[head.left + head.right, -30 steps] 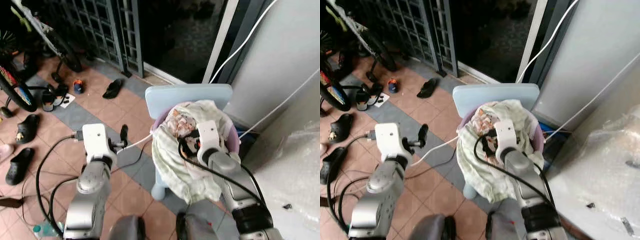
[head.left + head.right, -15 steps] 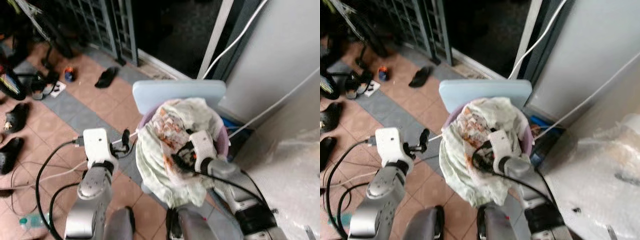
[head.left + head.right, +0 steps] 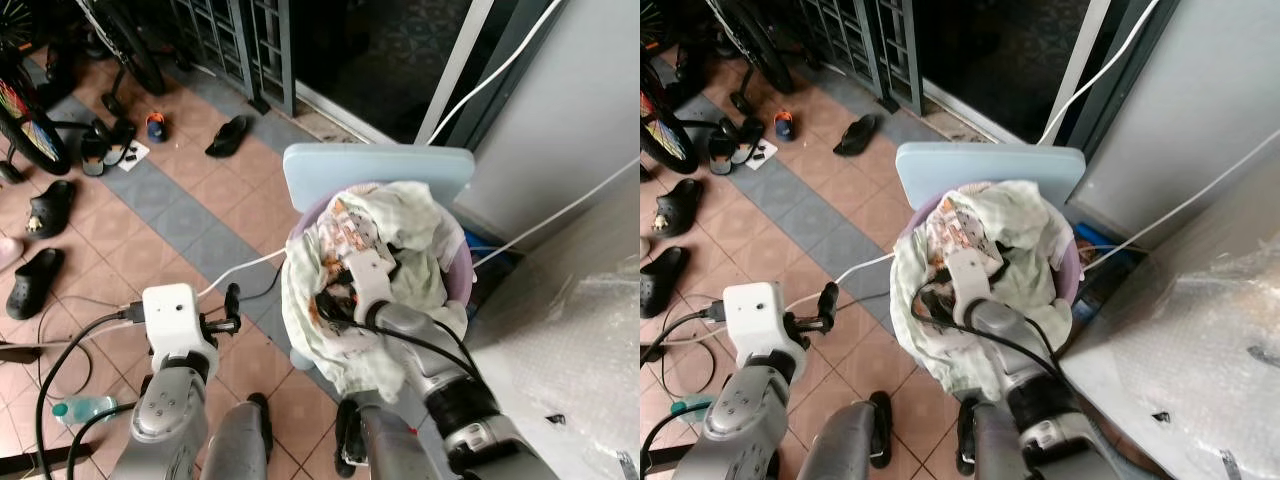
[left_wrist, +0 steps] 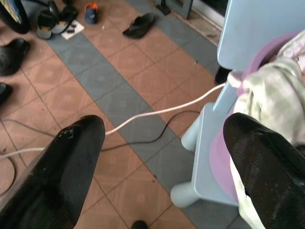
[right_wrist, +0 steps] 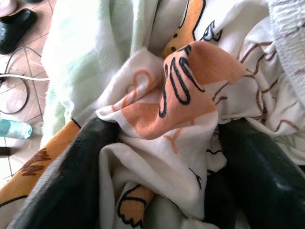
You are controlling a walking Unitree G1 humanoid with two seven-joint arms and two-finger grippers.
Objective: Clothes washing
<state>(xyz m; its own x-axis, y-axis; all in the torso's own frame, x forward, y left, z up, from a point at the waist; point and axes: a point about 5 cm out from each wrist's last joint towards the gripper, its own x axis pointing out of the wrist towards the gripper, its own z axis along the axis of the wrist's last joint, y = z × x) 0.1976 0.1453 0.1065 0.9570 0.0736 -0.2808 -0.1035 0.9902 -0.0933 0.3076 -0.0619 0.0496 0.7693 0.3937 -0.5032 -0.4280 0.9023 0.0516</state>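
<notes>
A purple laundry basket [image 3: 457, 263] stands on a light blue plastic chair [image 3: 380, 165]. It is heaped with clothes: a pale green towel [image 3: 416, 218] hangs over the rim, and a white and orange patterned cloth [image 5: 190, 71] lies on top. My right gripper [image 5: 176, 157] is pushed into the heap on its near left side. Its fingers [image 5: 86, 157] stand apart with a fold of the patterned cloth bunched between them. My left gripper [image 4: 162, 157] is open over the tiled floor, left of the chair and apart from it.
A white cable [image 4: 157, 112] and a black cable run across the floor to the chair. Sandals [image 3: 228, 150], bicycle wheels [image 3: 30, 130] and a bottle [image 3: 85, 408] lie to the left. A metal gate [image 3: 235, 40] is behind, and a bubble-wrapped surface [image 3: 590, 340] is on the right.
The camera has shifted. My right gripper has moved to the near left side of the heap and deeper into the cloth. My left arm has dropped lower and further from the basket.
</notes>
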